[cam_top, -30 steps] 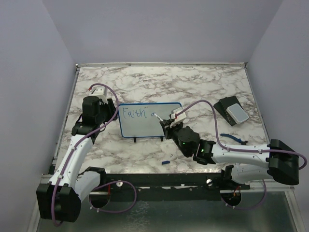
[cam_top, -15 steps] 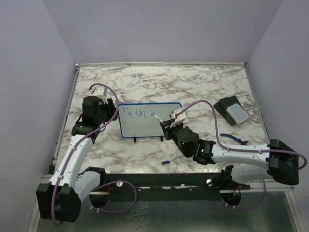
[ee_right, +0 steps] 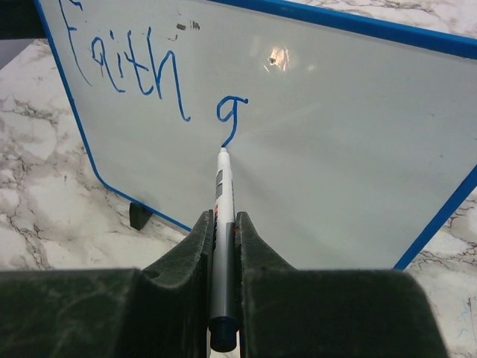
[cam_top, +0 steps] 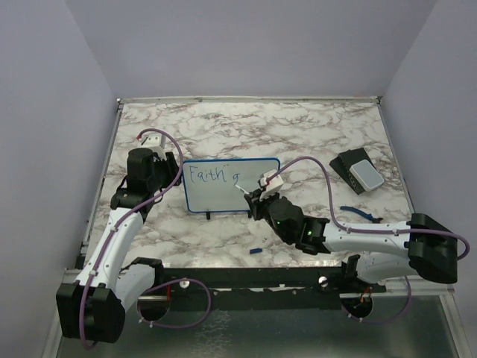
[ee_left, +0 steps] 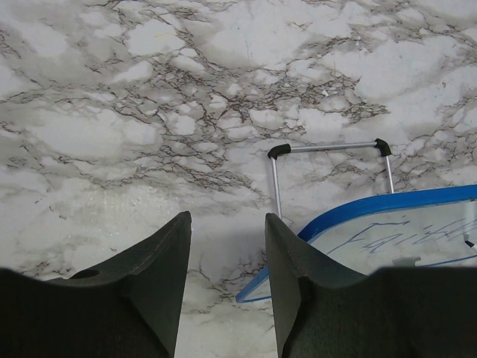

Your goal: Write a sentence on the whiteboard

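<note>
The whiteboard [cam_top: 223,197] stands upright on its black feet mid-table, blue-framed. The sentence [cam_top: 212,176] reads "Faith g" in blue ink, and is seen close in the right wrist view as sentence [ee_right: 149,74] on the whiteboard [ee_right: 335,149]. My right gripper [ee_right: 222,216] is shut on a white marker [ee_right: 222,190], whose tip touches the bottom of the "g" tail. From above, the right gripper [cam_top: 253,200] sits at the board's lower right. My left gripper [ee_left: 227,220] is open at the board's left end, and the whiteboard [ee_left: 417,231] corner pokes past its right finger.
A dark block with a pale grey pad [cam_top: 359,173] lies at the right. A small blue cap [cam_top: 255,250] rests near the front edge. A thin blue object [cam_top: 356,212] lies by the right arm. The board's wire stand [ee_left: 330,149] props it from behind.
The round loop after "Faith" has gained a tail and now reads "g". My right gripper shifted slightly left and down with the marker. The left arm stayed still.
</note>
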Controlling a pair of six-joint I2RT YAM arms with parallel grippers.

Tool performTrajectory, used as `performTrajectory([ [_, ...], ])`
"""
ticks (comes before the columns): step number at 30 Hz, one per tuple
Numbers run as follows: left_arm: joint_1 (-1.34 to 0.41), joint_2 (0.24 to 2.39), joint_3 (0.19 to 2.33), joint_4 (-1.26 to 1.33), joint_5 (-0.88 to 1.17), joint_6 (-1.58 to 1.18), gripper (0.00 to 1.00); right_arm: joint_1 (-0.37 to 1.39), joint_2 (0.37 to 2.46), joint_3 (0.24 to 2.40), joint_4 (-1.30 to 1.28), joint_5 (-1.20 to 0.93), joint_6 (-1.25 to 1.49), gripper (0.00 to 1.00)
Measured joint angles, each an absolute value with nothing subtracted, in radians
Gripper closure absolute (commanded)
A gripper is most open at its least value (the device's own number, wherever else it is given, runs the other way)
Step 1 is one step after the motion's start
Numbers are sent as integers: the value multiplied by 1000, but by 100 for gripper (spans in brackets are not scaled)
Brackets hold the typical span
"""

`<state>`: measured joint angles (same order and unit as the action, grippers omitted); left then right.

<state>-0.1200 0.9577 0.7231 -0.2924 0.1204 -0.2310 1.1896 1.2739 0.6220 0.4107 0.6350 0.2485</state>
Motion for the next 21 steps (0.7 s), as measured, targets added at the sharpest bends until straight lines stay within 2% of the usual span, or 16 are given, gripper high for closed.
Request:
performTrajectory([
  [11, -120, 958, 723, -292, 120, -231, 54, 1189, 1277, 622, 458, 607, 228, 99],
  [21, -120, 958, 723, -293, 120, -231, 54, 1189, 1166, 613, 470, 644, 220, 99],
])
